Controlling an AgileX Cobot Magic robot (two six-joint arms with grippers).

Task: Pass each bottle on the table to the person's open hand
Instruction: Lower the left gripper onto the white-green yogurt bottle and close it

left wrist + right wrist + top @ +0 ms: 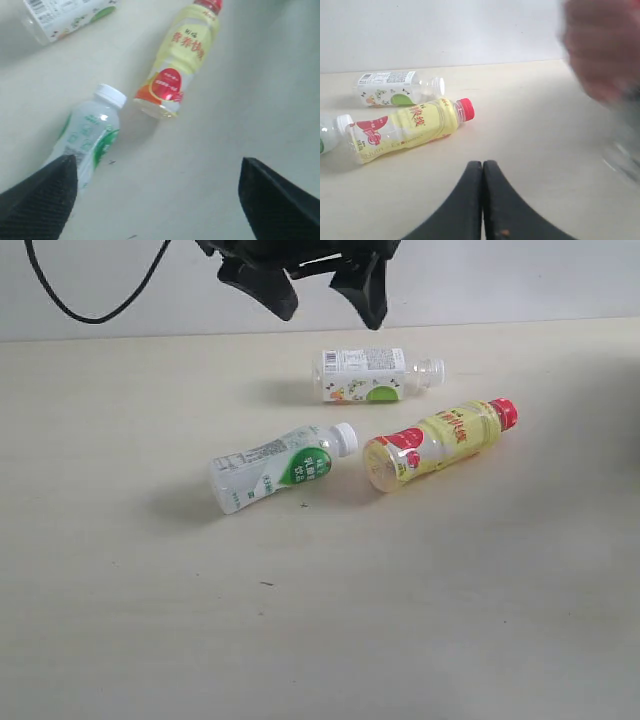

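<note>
Three small plastic bottles lie on their sides on the pale beige table [400,640]: a whitish green-labelled bottle [280,468] at the left, a yellow red-capped bottle [440,443] just to its right, and a second whitish bottle [372,375] farther back. The black left gripper [330,310] hangs above them with its jaws spread wide, likely lining up a pick. The right gripper [482,165] is pressed together and empty, and a blurred pink hand [600,50], presumably the receiver's, shows close to its camera.
</note>
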